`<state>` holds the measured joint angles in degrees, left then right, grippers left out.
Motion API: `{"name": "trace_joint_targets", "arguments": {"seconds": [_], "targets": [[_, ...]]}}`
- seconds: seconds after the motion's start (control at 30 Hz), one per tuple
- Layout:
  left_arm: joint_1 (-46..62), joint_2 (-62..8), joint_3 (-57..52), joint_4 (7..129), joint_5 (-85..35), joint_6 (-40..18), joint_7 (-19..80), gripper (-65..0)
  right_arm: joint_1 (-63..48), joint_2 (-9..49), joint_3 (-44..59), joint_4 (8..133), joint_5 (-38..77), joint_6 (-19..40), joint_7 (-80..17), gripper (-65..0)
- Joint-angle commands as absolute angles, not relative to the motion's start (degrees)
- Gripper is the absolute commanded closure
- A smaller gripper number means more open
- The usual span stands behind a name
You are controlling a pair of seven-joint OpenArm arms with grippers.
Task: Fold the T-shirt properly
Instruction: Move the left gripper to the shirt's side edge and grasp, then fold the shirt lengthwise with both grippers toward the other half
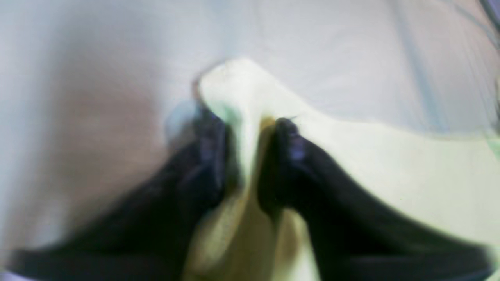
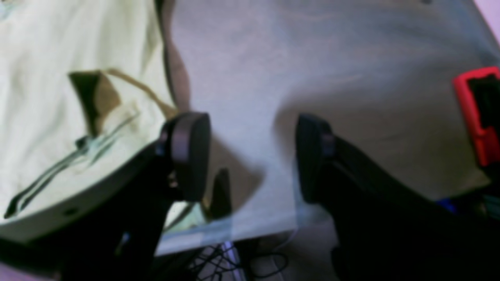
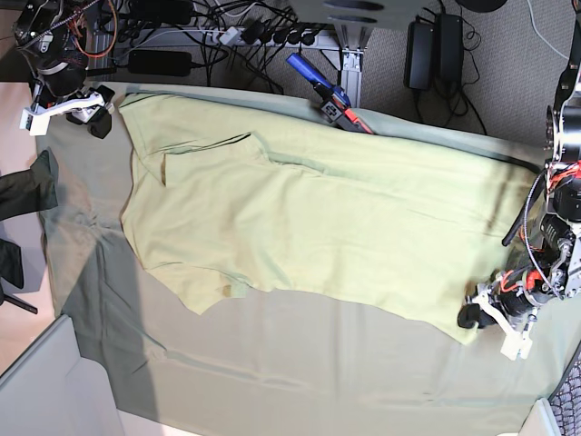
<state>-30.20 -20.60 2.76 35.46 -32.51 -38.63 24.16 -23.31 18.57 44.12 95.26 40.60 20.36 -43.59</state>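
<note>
A: What covers the surface [image 3: 300,381]?

B: A large dull grey-green table cloth [image 3: 272,363], soft and matte, with shallow wrinkles and a dark shadow band toward one end. Its edge hangs over the surface rim in the right wrist view.

A: And the T-shirt [image 3: 309,218]?

B: It lies spread flat on that cloth, filling most of the middle of the base view. Plain pale yellow-green cotton, brighter and yellower than the cloth beneath. 1 short sleeve is folded inward over the body, leaving a slanted crease and a small dark gap. The hem end reaches the left gripper [image 3: 478,318], and the collar end lies near the right gripper [image 3: 95,109].

A: The fingers of the left one?

B: In the left wrist view, 2 dark curved fingers [image 1: 289,136] stand close together with a raised ridge of the yellow-green fabric pinched between them, at the shirt's edge. The view is blurred, but the cloth plainly peaks up through the gap.

A: The right gripper?

B: Its 2 black fingers [image 2: 191,152], with flat rounded pads, stand wide apart over bare table cloth, just beside the shirt's edge, holding nothing.

A: Smaller items?

B: A blue-and-red clamp [image 3: 327,94] at the far edge of the cloth.
</note>
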Motion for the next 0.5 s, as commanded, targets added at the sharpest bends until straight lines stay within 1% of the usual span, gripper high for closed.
{"name": "trace_joint_targets", "arguments": {"seconds": [0.0, 0.03, 0.2, 0.33, 0.47], "targets": [[-31.70, -20.97, 2.66, 36.34, -34.13, -40.00, 23.20, -7.6, -22.74, 19.68, 44.66, 96.23, 41.58, 22.57, -42.46, -34.3], [-31.73, -20.97, 2.66, 36.32, -34.79, -40.00, 23.18, -0.5, -22.06, 19.68, 44.66, 96.23, 41.54, 22.55, -42.48, -34.3], [-31.62, -20.99, 2.66, 37.30, -35.90, -40.00, 23.07, 0.0, -15.62, 19.88, 44.66, 96.23, 41.41, 22.50, -42.19, -34.3], [-31.24, -20.97, 2.66, 40.53, -35.94, -40.00, 26.04, 0.0, -7.25, 20.51, 44.51, 95.64, 40.27, 22.50, -42.17, -34.3], [-31.27, -20.99, 2.66, 42.39, -36.21, -40.00, 26.41, 0.0, 4.12, 21.96, 42.00, 87.37, 38.33, 22.46, -40.49, -34.3]]}}
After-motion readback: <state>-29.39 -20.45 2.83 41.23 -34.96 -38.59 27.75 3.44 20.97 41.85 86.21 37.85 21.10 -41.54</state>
